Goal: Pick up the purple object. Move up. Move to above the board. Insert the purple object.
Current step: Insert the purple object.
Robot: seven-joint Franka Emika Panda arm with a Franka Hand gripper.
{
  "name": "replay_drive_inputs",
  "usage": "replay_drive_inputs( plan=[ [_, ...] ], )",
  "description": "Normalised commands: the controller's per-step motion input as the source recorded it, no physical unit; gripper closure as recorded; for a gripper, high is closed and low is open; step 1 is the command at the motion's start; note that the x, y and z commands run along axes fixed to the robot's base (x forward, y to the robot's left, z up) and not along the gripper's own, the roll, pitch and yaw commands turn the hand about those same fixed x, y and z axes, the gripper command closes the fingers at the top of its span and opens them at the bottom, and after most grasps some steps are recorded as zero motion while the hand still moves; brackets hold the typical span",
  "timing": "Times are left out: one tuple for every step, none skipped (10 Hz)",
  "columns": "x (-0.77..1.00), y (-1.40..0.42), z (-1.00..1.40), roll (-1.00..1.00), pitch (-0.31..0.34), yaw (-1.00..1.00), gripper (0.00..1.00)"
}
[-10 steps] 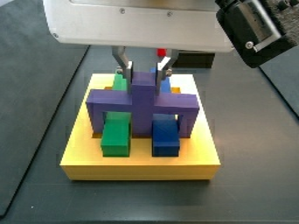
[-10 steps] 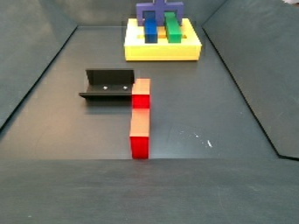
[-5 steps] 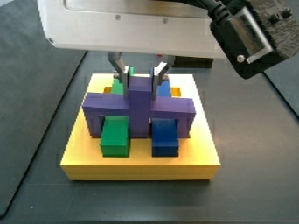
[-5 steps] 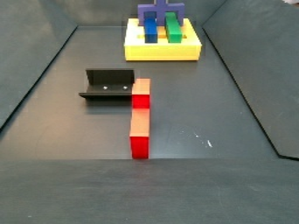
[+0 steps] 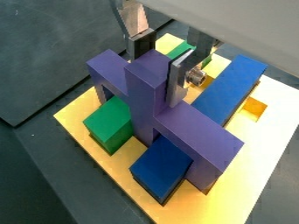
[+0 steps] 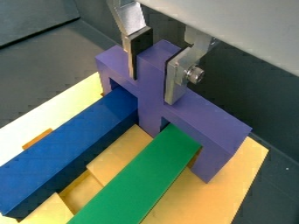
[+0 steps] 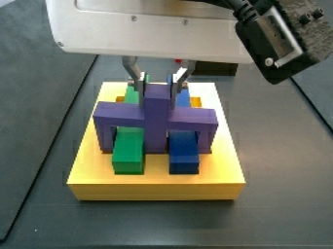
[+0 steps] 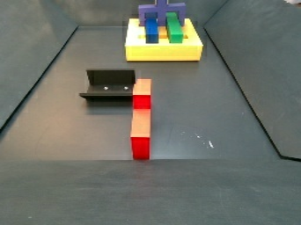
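The purple object sits on the yellow board, its crossbar low over the slab and its stem upright. In both wrist views my gripper is straight above it, with one finger on each side of the stem and the pads against the stem's faces. The crossbar spans over a green and a blue piece. From the far side view the purple object and board show at the back of the floor, and the gripper is out of frame there.
A green block and a blue block lie in the board under the purple crossbar. A red and pink bar lies on the dark floor beside the fixture. Sloped walls ring the floor.
My gripper has hardly moved with the purple object, and the crossbar still sits low on the board. The fingers stay around the stem.
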Motion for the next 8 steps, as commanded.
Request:
replay_drive_inputs(
  plan=[
    [0.03, -0.08, -0.54, -0.01, -0.081, 0.05, 1.0],
    [0.0, -0.1, -0.34, 0.01, -0.116, 0.12, 1.0],
    [0.01, 0.0, -0.15, 0.0, -0.1, 0.13, 1.0],
    [0.01, 0.0, 0.0, 0.07, 0.0, 0.07, 1.0],
    [0.17, -0.01, 0.0, 0.09, 0.0, 0.2, 1.0],
    [0.31, 0.0, -0.07, 0.04, 0.0, 0.36, 1.0],
    [0.07, 0.0, -0.09, 0.0, -0.003, 0.23, 1.0],
    [0.0, 0.0, -0.07, 0.0, -0.003, 0.01, 1.0]
  ],
)
